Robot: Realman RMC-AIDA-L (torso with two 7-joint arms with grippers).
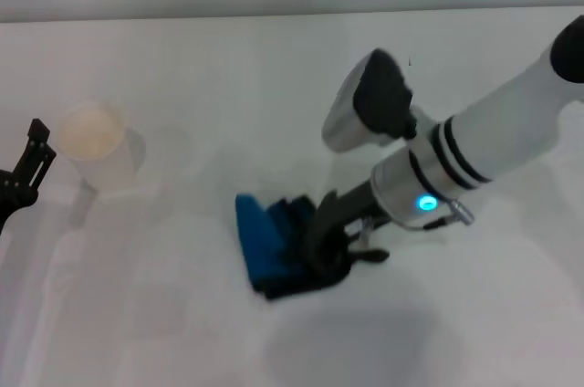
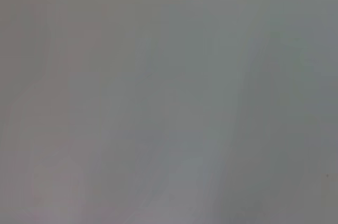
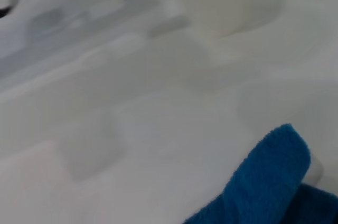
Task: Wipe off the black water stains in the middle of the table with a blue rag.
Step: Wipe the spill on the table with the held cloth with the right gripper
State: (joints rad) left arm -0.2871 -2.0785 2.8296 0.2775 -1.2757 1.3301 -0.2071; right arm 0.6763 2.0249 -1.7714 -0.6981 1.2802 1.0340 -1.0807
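The blue rag (image 1: 266, 243) lies bunched on the white table (image 1: 182, 58) near the middle, with its dark folds on the right side. My right gripper (image 1: 327, 243) reaches down from the right and is shut on the rag's dark right part, pressing it to the table. The rag's blue corner also shows in the right wrist view (image 3: 269, 182). No black water stain shows in any view; it may be under the rag. My left gripper (image 1: 26, 172) is parked at the far left edge, beside the cup.
A white paper cup (image 1: 93, 142) stands on the left part of the table and shows blurred in the right wrist view (image 3: 211, 2). The left wrist view shows only plain pale surface.
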